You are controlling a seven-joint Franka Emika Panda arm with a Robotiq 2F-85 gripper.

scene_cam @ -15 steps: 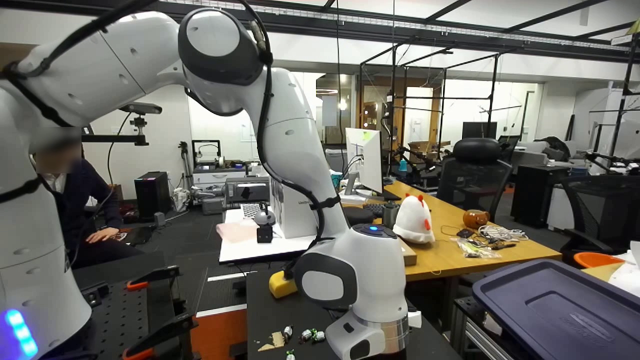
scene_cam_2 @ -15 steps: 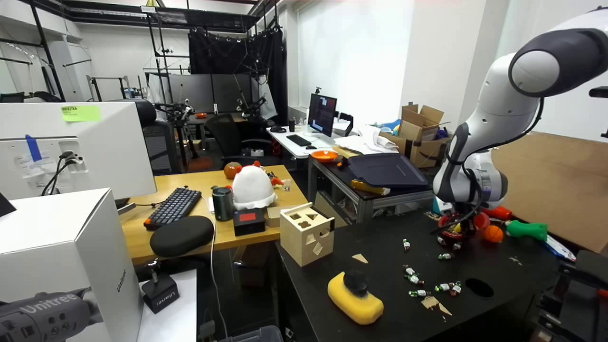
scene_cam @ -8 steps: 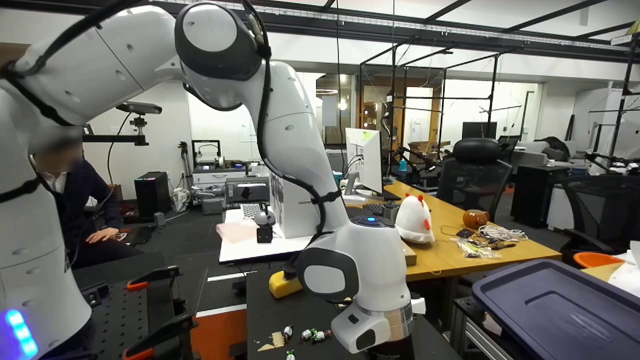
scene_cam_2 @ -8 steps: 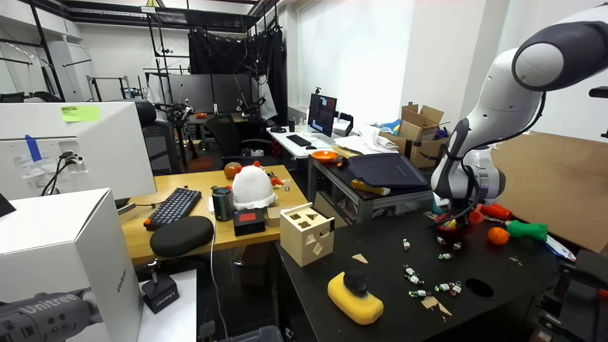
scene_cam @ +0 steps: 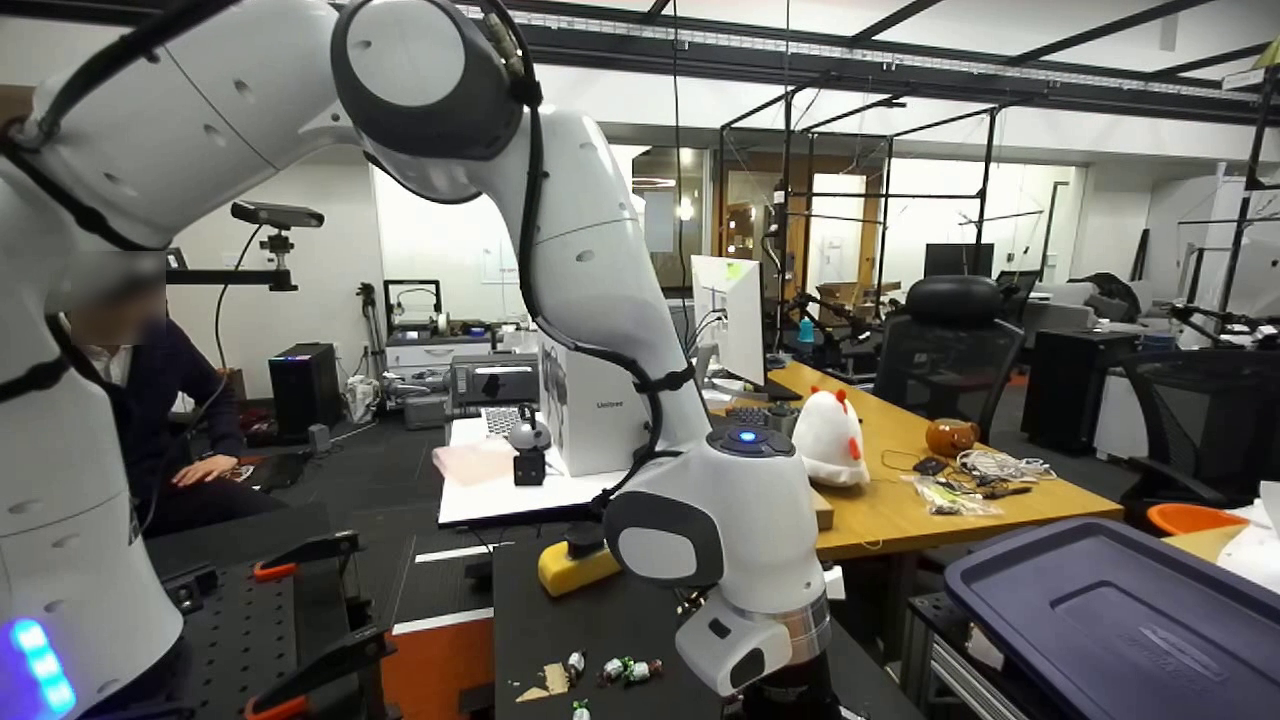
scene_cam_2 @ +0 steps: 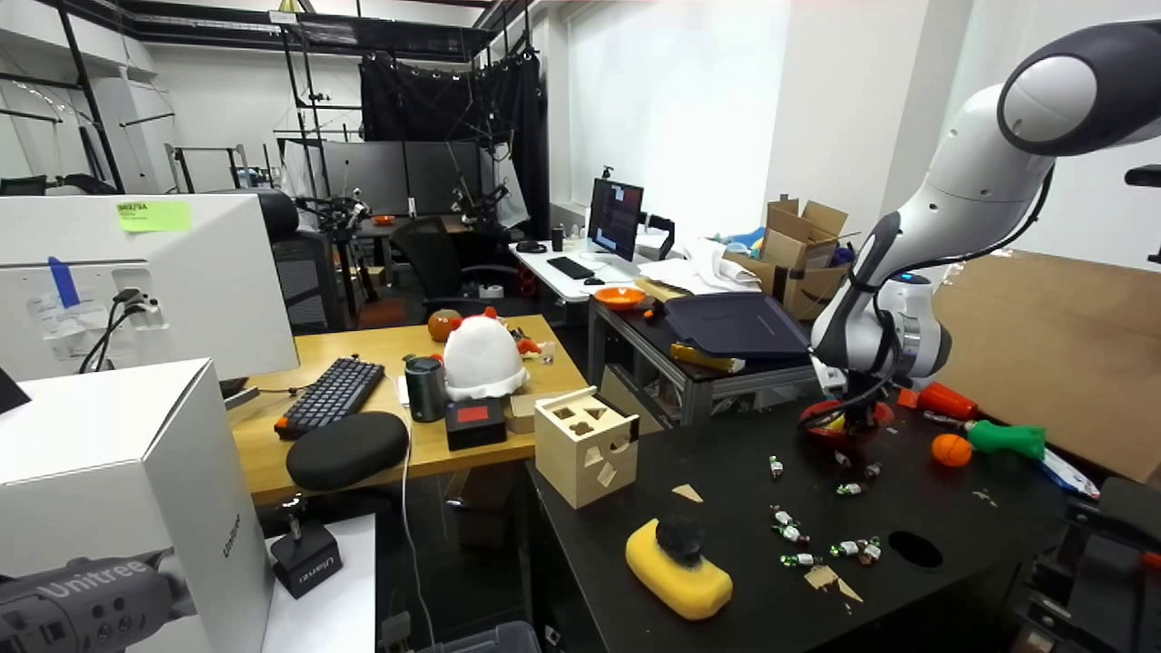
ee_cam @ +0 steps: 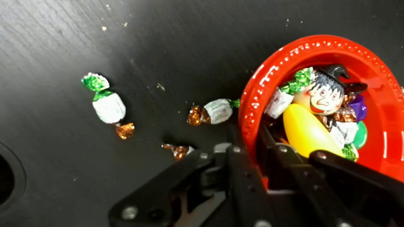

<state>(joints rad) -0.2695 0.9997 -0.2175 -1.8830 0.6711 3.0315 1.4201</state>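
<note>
Red bowl [ee_cam: 328,44]: round, glossy, with a beaded band along its broad rim.
Bowl's place: toward the back of the black table [scene_cam_2: 712,453], left of the orange ball [scene_cam_2: 951,450] in an exterior view; resting or slightly raised, cannot tell.
Gripper [ee_cam: 251,137]: jaws pinching the bowl's wall, 1 finger inside, 1 outside.
Contents: a yellow egg-shaped piece [ee_cam: 307,129], a cartoon head [ee_cam: 325,94] in a black hat, wrapped candies [ee_cam: 279,102].
Alongside: 3 loose candies [ee_cam: 109,107] in the wrist view.

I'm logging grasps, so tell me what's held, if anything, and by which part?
The round red plastic bowl, by its rim: one of the fingers inside, one outside.
</note>
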